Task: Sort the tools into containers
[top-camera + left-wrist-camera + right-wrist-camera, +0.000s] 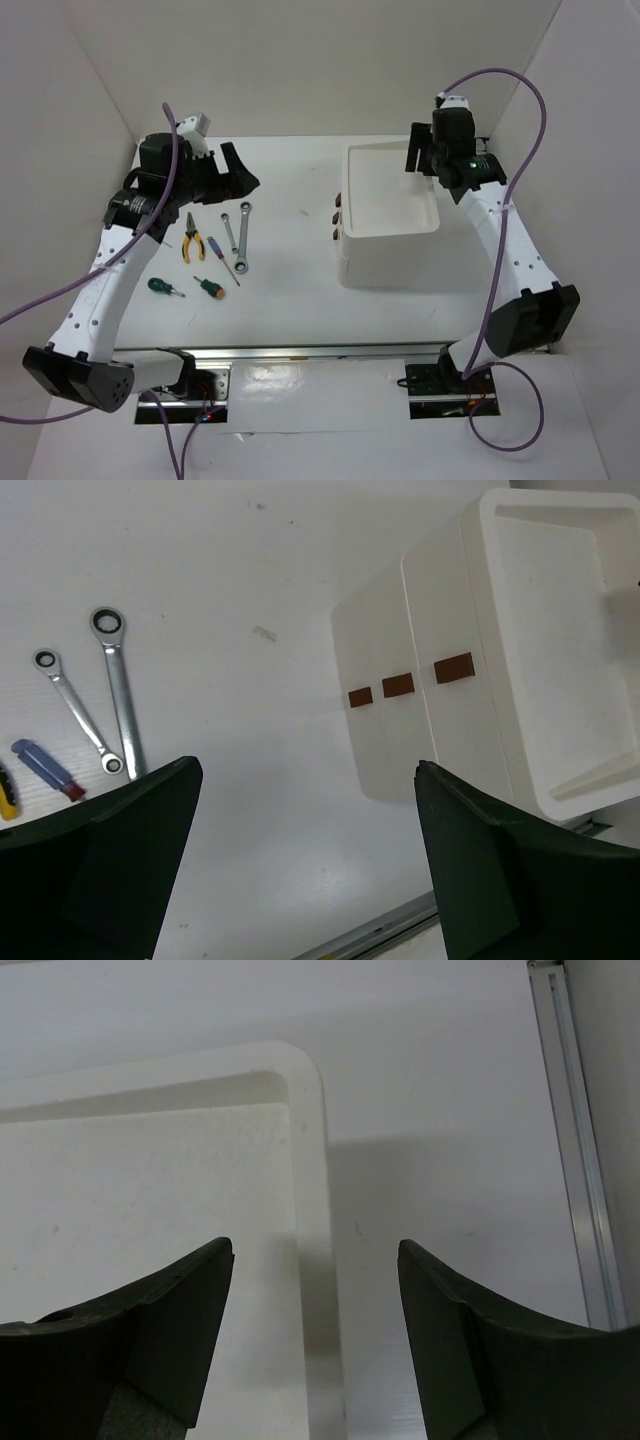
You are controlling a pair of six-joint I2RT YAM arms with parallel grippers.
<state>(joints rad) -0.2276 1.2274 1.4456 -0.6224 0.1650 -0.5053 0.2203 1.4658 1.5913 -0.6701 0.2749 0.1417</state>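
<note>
- Left gripper (pixel 308 778): jaws wide apart and holding nothing. It hangs over the table (pixel 290 300), just far of the tools, and looks down on both the wrenches and the drawer fronts. It is probably poised to make the first pick.
- Right gripper (pixel 315 1250): jaws apart and holding nothing. It hovers over the far right corner of the tray (pixel 310 1160). It may be there to receive a tool or steady the box, though it is well apart from every tool.
- Box (pixel 385 262): stands right of centre. Its drawers (pixel 440 715) face left toward the tools, so the left arm can reach them. All three appear pushed in, each with a brown knob (pixel 398 685). No tool lies in the tray yet.
- Pliers (pixel 191 240): flat on the table at the left of the group, with the yellow and black handles toward the near side.
- Long wrench (pixel 118 690) and short wrench (pixel 75 712): lie side by side, close together with a gap between them, ring ends toward the far side.
- Blue screwdriver (pixel 221 257): lies just near and left of the wrenches.
- Green screwdriver (pixel 162 287) and orange screwdriver (pixel 208 288): lie nearest the arm bases, apart from each other.
- Sorting progress: judged not yet begun, since all the tools are still on the table to the left of the box.
- Brands, labels and writing: none can be read on the tools, box or arms.
</note>
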